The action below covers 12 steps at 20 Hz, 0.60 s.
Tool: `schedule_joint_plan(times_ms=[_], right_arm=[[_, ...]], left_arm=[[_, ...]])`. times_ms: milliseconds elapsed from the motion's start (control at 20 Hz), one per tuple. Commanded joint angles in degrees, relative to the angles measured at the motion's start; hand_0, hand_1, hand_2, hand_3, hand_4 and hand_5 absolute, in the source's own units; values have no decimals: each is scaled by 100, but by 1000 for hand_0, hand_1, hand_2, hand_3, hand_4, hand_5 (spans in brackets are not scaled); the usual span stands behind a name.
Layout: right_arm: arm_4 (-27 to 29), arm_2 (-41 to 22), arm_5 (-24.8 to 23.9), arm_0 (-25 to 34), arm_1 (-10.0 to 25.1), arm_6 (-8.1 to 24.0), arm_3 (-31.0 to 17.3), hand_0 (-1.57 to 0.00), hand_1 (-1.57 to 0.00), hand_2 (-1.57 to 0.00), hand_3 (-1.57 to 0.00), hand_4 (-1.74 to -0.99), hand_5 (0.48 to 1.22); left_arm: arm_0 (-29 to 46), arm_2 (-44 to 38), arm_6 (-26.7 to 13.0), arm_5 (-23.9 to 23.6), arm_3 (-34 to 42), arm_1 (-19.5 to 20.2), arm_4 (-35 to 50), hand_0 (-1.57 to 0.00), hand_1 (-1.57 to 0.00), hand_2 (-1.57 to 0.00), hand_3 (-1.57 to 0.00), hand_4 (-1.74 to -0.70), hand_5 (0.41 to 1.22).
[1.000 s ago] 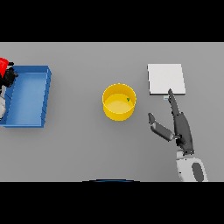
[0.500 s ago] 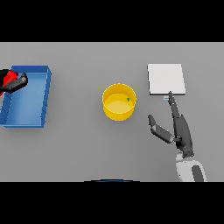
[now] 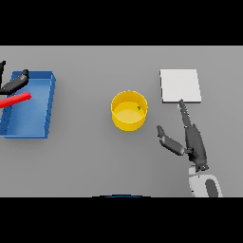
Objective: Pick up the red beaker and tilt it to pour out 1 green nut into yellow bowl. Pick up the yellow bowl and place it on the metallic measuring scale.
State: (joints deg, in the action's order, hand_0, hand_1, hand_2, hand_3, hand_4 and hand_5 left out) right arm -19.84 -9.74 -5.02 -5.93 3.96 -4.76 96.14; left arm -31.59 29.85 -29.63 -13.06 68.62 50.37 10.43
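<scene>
The yellow bowl (image 3: 128,118) stands mid-table with one small green nut (image 3: 139,107) inside near its right wall. The metallic scale (image 3: 179,85), a pale square plate, lies to the bowl's upper right. My right hand (image 3: 193,141) is open on the table right of the bowl, its fingers pointing up at the scale's lower edge and its thumb spread toward the bowl, touching neither. The red beaker (image 3: 15,100) lies tipped on its side over the blue tray's left part. My left hand (image 3: 14,83) shows at the far left edge just above the beaker, fingers straight and apart from it.
The blue tray (image 3: 42,102) sits at the table's left side, its long walls running front to back. The left hand and the beaker's end are cut off by the view's left edge.
The red beaker, earlier held in my left hand, now lies on its side over the blue tray. The left hand has opened and lifted off it. The right hand has hardly moved.
</scene>
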Motion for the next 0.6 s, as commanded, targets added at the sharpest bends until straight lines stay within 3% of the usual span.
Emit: schedule_joint_plan(times_ms=[0,100,250,450,550], right_arm=[[-34,-1,23,62,35,62,-48,1,1,1,1,-1198,662],[38,-58,275,268,161,-62,-61,1,1,1,1,-1162,694],[-232,-263,667,647,559,-110,-100,1,1,1,1,-1221,709],[-865,-604,1144,1419,1073,470,-273,1,1,1,1,-1278,683],[-1304,-866,1343,1730,1427,278,-424,1,1,1,1,-1279,671]], left_arm=[[-18,-28,49,6,19,0,31,-50,-41,-41,-39,-786,671],[-58,-8,126,-1,-72,-87,12,-32,-26,-26,-24,-780,679],[-3,14,91,-20,-46,-91,17,-16,-13,-13,-12,-781,700],[-53,48,82,-10,-73,-163,14,-6,-5,-5,-4,-794,710],[-33,69,70,-39,-102,-203,1,-3,-3,-3,-2,-795,708]])
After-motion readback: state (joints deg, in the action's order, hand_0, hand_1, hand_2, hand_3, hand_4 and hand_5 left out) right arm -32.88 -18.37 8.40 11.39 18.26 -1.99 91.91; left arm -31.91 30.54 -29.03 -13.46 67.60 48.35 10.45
